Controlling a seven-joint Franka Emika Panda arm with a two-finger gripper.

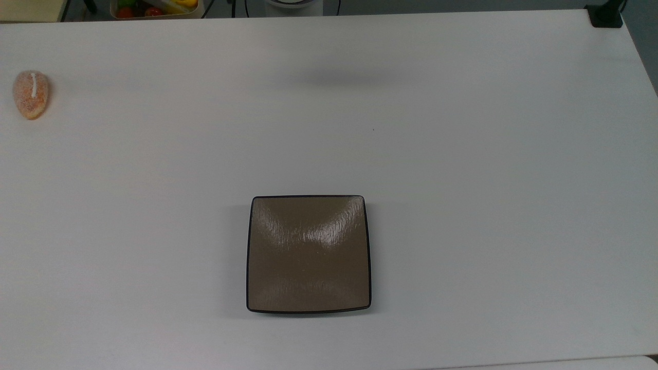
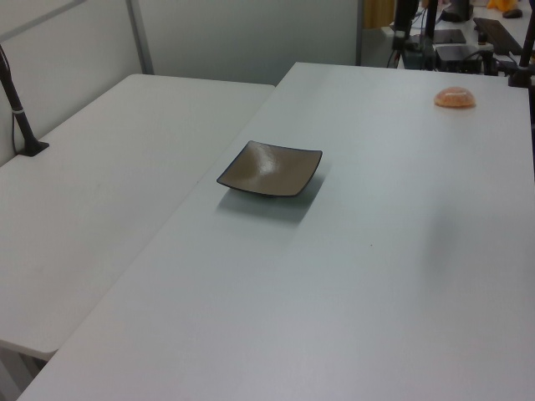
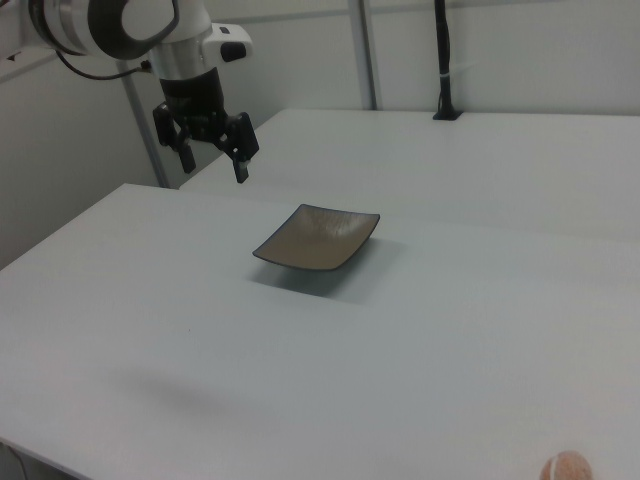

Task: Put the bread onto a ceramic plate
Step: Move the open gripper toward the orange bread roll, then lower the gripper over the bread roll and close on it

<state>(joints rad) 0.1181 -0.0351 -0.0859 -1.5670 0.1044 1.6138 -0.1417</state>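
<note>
The bread, a small orange-brown bun with a white stripe, lies on the white table at the top view's far left; it is also near the far right edge in the left view and at the bottom edge in the right view. The square brown ceramic plate sits bare toward the table's front middle, also seen in the left view and right view. My gripper hangs open high above the table in the right view, to the plate's upper left, far from the bread.
A second white table adjoins on the left view's left, with a black post clamped on it. A bin of colourful items stands beyond the table's far edge in the top view. A black clamp sits at the far right corner.
</note>
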